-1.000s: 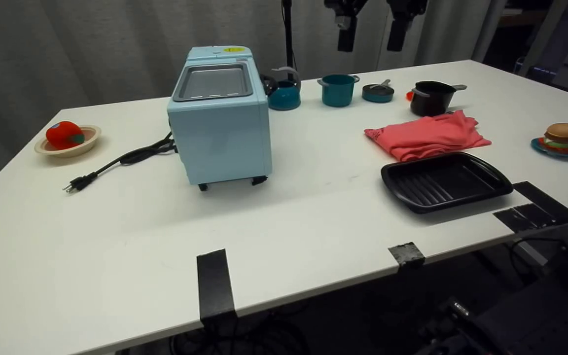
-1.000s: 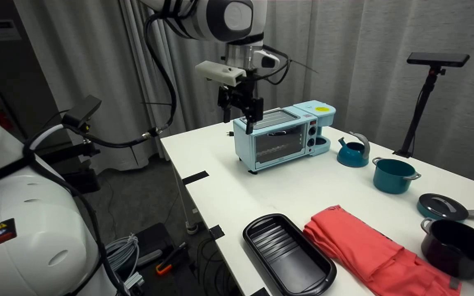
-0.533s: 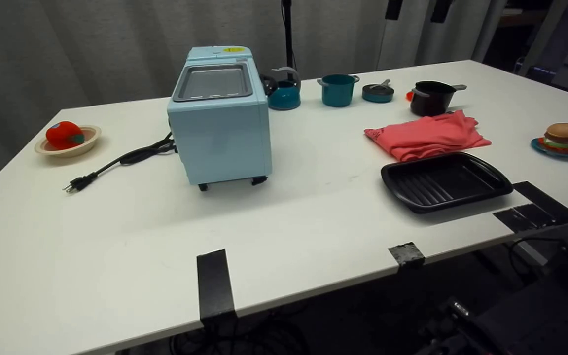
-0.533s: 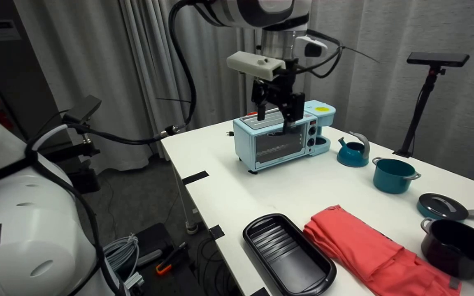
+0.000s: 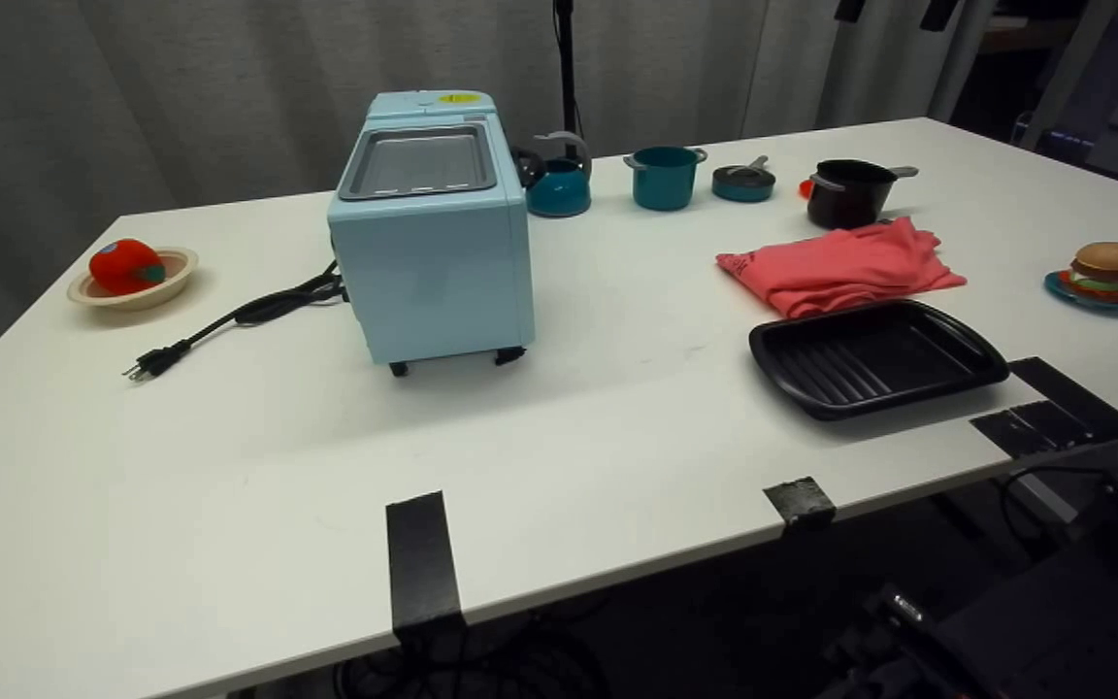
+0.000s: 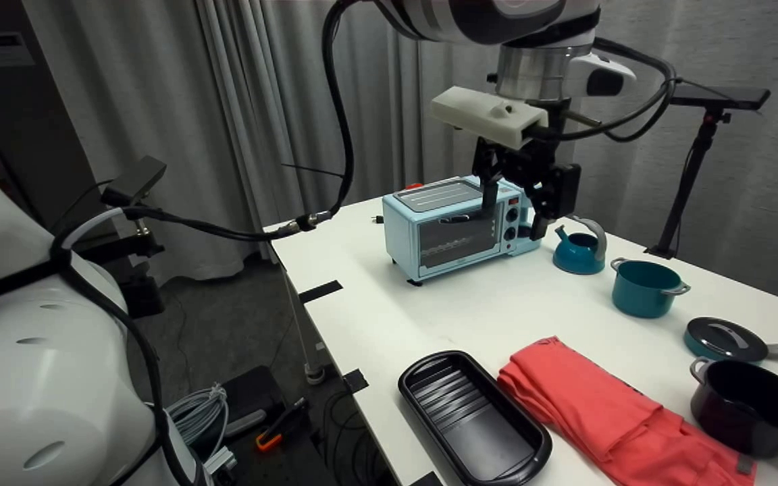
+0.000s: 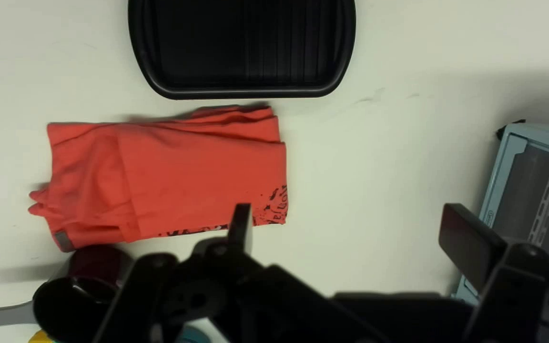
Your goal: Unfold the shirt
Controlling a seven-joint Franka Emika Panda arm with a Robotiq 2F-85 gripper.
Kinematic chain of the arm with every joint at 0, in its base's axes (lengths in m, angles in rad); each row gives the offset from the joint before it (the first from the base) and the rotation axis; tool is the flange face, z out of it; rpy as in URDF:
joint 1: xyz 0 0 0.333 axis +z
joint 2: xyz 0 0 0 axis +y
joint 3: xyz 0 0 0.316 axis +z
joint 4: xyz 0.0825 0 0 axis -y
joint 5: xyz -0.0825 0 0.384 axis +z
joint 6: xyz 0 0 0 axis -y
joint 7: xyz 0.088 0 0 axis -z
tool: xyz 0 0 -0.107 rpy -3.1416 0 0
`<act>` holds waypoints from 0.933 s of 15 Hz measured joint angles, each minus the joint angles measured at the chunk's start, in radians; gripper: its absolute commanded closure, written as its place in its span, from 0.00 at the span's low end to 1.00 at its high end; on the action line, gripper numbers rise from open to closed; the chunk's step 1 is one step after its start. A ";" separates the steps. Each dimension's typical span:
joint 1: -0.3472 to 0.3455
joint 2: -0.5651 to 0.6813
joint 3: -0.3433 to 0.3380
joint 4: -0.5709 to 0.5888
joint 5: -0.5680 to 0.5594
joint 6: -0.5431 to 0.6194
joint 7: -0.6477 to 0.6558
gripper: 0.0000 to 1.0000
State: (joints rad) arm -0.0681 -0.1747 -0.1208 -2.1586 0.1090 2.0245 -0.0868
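The red-coral shirt (image 5: 845, 267) lies folded and wrinkled on the white table, seen in both exterior views (image 6: 591, 401). In the wrist view the shirt (image 7: 198, 176) is a folded strip with dark printed lettering along its lower edge and right corner. A small grey tag sits at its lower left corner. My gripper (image 6: 514, 217) is open and empty, high above the table and on the oven side of the shirt. In the wrist view the gripper (image 7: 348, 209) has its left finger overlapping the printed edge from above. Only its fingertips (image 5: 894, 15) show in an exterior view.
The black grill pan (image 7: 241, 91) lies close along the shirt's long side. A black pot (image 6: 730, 412) stands at its opposite side. The blue toaster oven (image 6: 399, 236), teal kettle (image 6: 578, 256), teal pot (image 6: 642, 293) and lidded pan (image 6: 720, 341) stand further off. A toy burger (image 5: 1110, 267) stands near.
My gripper has moved rightward in both exterior views, from over the oven's near end toward the shirt's side. It has risen in an exterior view. It stays open. The shirt has not moved.
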 measured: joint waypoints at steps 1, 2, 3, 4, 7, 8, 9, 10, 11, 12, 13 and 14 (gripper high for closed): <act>-0.001 0.003 0.000 0.000 0.000 0.000 0.000 0.00; 0.000 0.003 0.004 0.000 0.000 0.000 0.000 0.00; 0.001 0.003 0.009 0.000 0.000 0.000 0.002 0.00; 0.001 0.003 0.011 0.000 0.000 0.000 0.002 0.00; 0.001 0.003 0.011 0.000 0.000 0.000 0.002 0.00; 0.001 0.003 0.011 0.000 0.000 0.000 0.002 0.00; 0.001 0.003 0.011 0.000 0.000 0.000 0.002 0.00; 0.001 0.003 0.011 -0.001 0.000 0.000 0.002 0.00; 0.001 0.004 0.011 -0.001 0.000 0.000 0.003 0.00; 0.001 0.008 0.011 0.000 0.000 0.001 0.003 0.00; 0.000 0.017 0.010 0.000 0.000 0.004 0.003 0.00; -0.001 0.030 0.007 0.003 0.000 0.010 0.004 0.00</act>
State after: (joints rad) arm -0.0696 -0.1451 -0.1140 -2.1558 0.1090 2.0348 -0.0833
